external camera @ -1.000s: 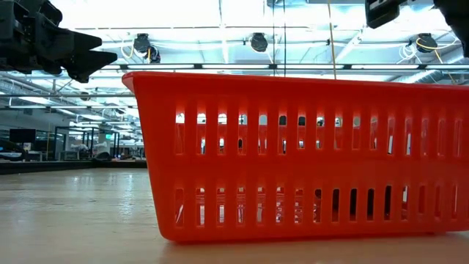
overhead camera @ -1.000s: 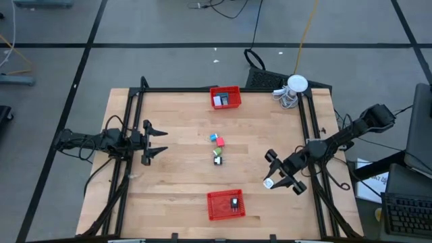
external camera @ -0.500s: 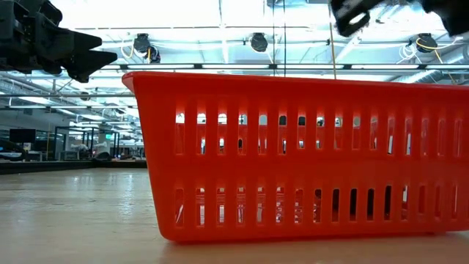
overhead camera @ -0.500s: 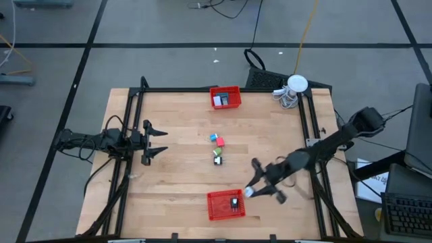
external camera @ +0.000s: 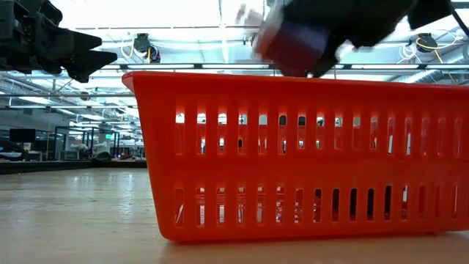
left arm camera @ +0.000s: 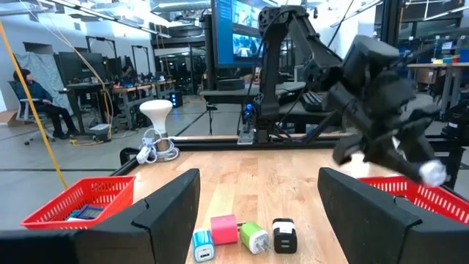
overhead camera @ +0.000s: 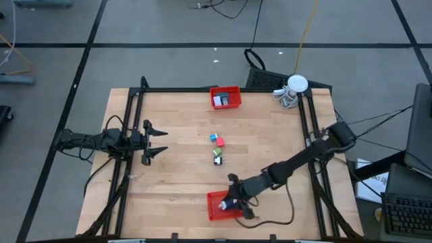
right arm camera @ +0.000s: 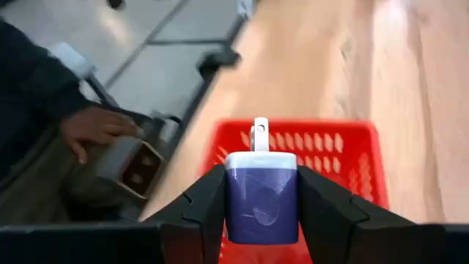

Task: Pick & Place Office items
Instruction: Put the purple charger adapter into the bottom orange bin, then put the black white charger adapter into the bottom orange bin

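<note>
My right gripper (overhead camera: 233, 201) hangs over the near red basket (overhead camera: 217, 206), shut on a small dark purple charger block (right arm camera: 260, 199) with a white end and metal prongs. The low view shows this block (external camera: 293, 42) just above the basket's rim (external camera: 293, 79). Several small items lie flat on the wood mid-table: a teal one (overhead camera: 213, 138), a pink one (overhead camera: 220, 142), a green one (overhead camera: 217, 152) and a black-and-white one (overhead camera: 217, 160). My left gripper (overhead camera: 159, 140) waits open at the table's left side, facing these items (left arm camera: 225, 227). My right gripper pinches the purple block by its two opposite side faces (right arm camera: 233, 202), one finger (right arm camera: 205, 209) on each side. The white pronged end (right arm camera: 260, 139) points away from the wrist. The block is lifted clear, above the near basket (right arm camera: 308, 147).
A second red basket (overhead camera: 225, 97) at the far edge holds an item. A white round object with a coiled cable (overhead camera: 291, 90) sits at the far right corner. A black frame rail (overhead camera: 310, 128) borders the table. A person's hand (right arm camera: 95, 128) shows beyond the near edge.
My right arm has swept from the table's right side toward its near edge and left, carrying the block, and now reaches over the near red basket. The left arm has kept still.
</note>
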